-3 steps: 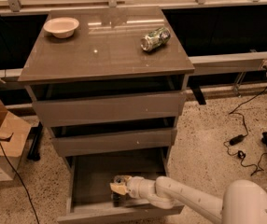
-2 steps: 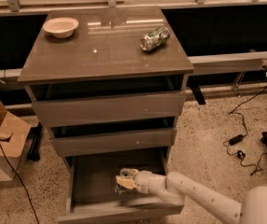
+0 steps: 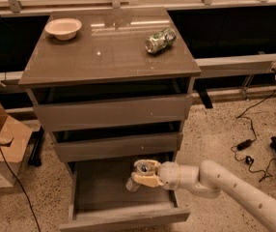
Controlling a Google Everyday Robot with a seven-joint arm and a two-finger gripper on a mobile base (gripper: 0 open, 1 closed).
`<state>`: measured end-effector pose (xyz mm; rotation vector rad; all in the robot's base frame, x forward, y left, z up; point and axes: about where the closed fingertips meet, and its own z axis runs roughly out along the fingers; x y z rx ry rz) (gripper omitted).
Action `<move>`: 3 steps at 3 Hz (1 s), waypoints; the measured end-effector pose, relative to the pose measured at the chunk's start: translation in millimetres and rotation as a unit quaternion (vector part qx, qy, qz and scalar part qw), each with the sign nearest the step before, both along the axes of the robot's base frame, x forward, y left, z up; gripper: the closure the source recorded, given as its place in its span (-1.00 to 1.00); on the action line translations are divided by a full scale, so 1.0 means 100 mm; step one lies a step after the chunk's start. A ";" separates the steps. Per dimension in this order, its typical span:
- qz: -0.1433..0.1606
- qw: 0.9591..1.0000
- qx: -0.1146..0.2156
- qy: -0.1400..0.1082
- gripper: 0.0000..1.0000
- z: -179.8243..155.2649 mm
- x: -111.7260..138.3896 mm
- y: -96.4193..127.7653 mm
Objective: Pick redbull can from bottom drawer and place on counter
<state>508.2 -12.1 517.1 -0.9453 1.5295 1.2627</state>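
The bottom drawer (image 3: 104, 211) stands pulled open at the base of the cabinet. My gripper (image 3: 145, 174) reaches in from the right, over the drawer's right half. It is shut on the redbull can (image 3: 141, 168), whose shiny silver top shows above the fingers (image 3: 145, 180). The can is held above the drawer floor, just under the middle drawer's front. The counter (image 3: 109, 52) is the glossy grey-brown top of the cabinet, well above the gripper.
A pale bowl (image 3: 63, 28) sits at the counter's back left. A dented green-and-white can (image 3: 160, 40) lies on its side at the back right. A cardboard box (image 3: 3, 144) stands on the floor at left. Cables (image 3: 246, 144) lie on the floor at right.
My gripper has risen and moved right with the can, from low in the drawer to just below the middle drawer's front.
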 end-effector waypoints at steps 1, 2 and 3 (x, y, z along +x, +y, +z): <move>0.065 0.994 -0.029 -0.086 1.00 1.28 -0.21 -0.19; 0.079 0.982 -0.076 -0.151 1.00 2.25 -0.22 -0.29; 0.083 0.973 -0.108 -0.187 1.00 2.68 -0.25 -0.25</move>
